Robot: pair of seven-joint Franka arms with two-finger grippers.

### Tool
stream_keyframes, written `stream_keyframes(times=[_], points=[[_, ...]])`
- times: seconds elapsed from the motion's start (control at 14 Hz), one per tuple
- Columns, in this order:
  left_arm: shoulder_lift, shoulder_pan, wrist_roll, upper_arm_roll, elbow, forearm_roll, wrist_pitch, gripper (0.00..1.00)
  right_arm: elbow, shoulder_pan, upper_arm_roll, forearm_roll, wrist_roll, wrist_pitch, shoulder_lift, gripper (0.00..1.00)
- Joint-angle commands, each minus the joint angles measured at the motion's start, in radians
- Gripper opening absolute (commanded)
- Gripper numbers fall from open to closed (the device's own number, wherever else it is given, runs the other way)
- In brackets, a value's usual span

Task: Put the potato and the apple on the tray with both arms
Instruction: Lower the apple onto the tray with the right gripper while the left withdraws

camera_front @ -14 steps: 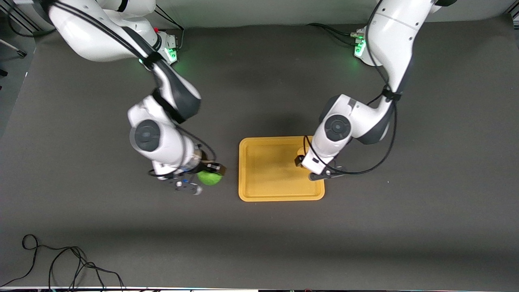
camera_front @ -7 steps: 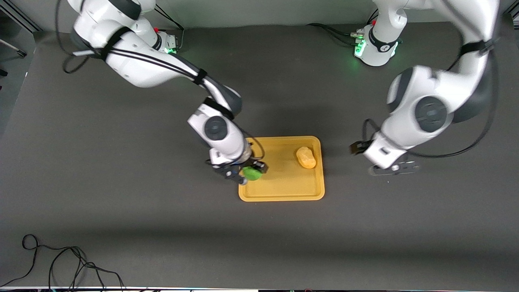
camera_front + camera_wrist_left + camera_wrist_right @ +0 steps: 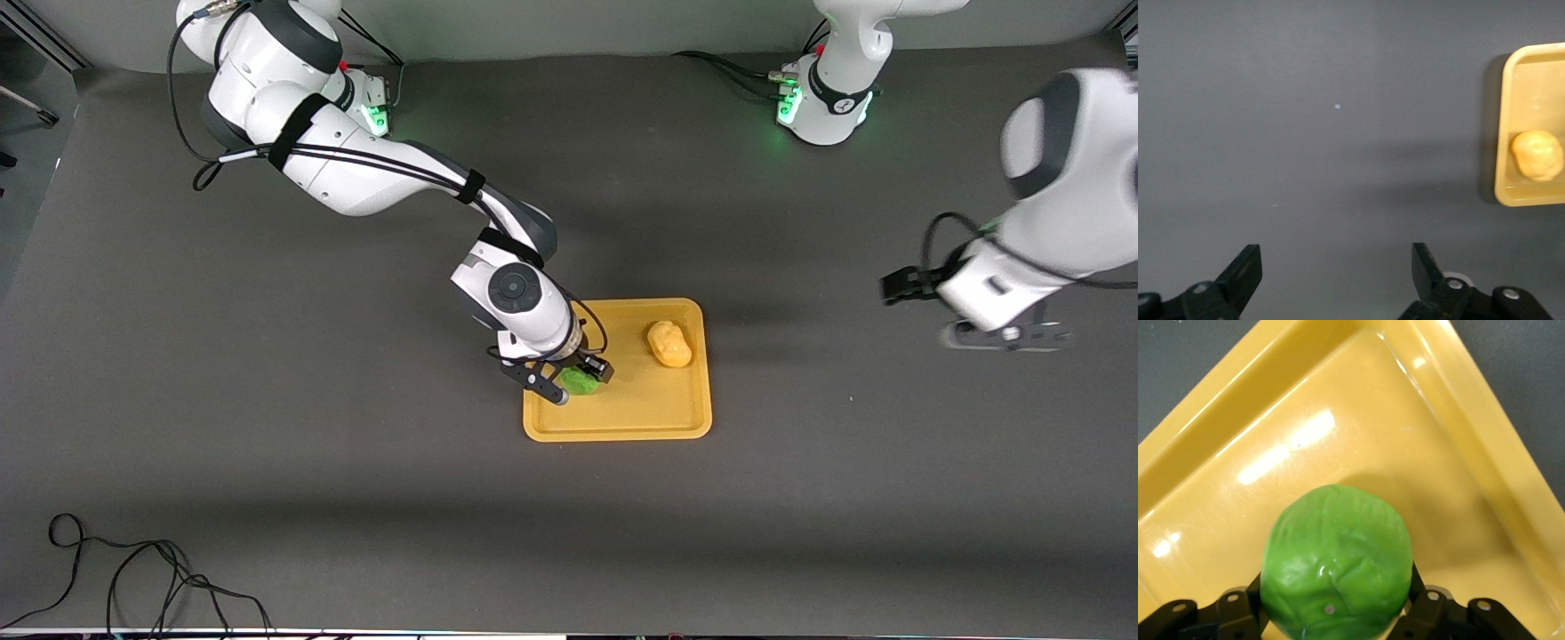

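The orange-yellow tray (image 3: 640,409) lies mid-table. The potato (image 3: 669,344) lies on it at the end toward the left arm, free of any gripper. My right gripper (image 3: 578,380) is shut on the green apple (image 3: 580,382), low over the tray's end toward the right arm. In the right wrist view the apple (image 3: 1338,560) sits between the fingers (image 3: 1425,607) just over the tray floor (image 3: 1358,433). My left gripper (image 3: 1006,337) is open and empty over bare table toward the left arm's end. Its wrist view shows the open gripper (image 3: 1335,257), the tray rim (image 3: 1503,133) and the potato (image 3: 1537,155).
A looped black cable (image 3: 133,578) lies at the table's edge nearest the front camera, toward the right arm's end. The arm bases (image 3: 822,98) stand along the edge farthest from that camera.
My right gripper carried the apple from over the table to over the tray. My left gripper left the potato on the tray and swung off toward its own end of the table.
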Motion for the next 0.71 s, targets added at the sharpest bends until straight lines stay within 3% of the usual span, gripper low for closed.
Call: stream_keyframes(times=[0.0, 0.21, 0.43, 0.57, 0.64], points=[[-0.073, 0.074, 0.123, -0.01, -0.035, 0.006, -0.017, 1.0, 0.024, 0.009, 0.007, -0.032, 0.031, -0.017, 0.011, 1.0], [-0.088, 0.088, 0.132, -0.008, -0.021, 0.008, -0.012, 1.0, 0.035, -0.003, 0.014, -0.023, 0.027, -0.109, -0.022, 1.0], [-0.093, 0.102, 0.132, -0.011, 0.01, 0.003, -0.014, 1.0, 0.027, -0.074, 0.052, -0.015, -0.072, -0.283, -0.149, 1.0], [-0.087, 0.103, 0.143, -0.011, 0.036, 0.005, -0.024, 1.0, 0.03, -0.197, 0.13, 0.07, -0.32, -0.466, -0.225, 1.0], [-0.082, 0.108, 0.167, -0.01, 0.048, 0.002, -0.032, 1.0, 0.029, -0.247, 0.133, 0.148, -0.412, -0.523, -0.275, 1.0]])
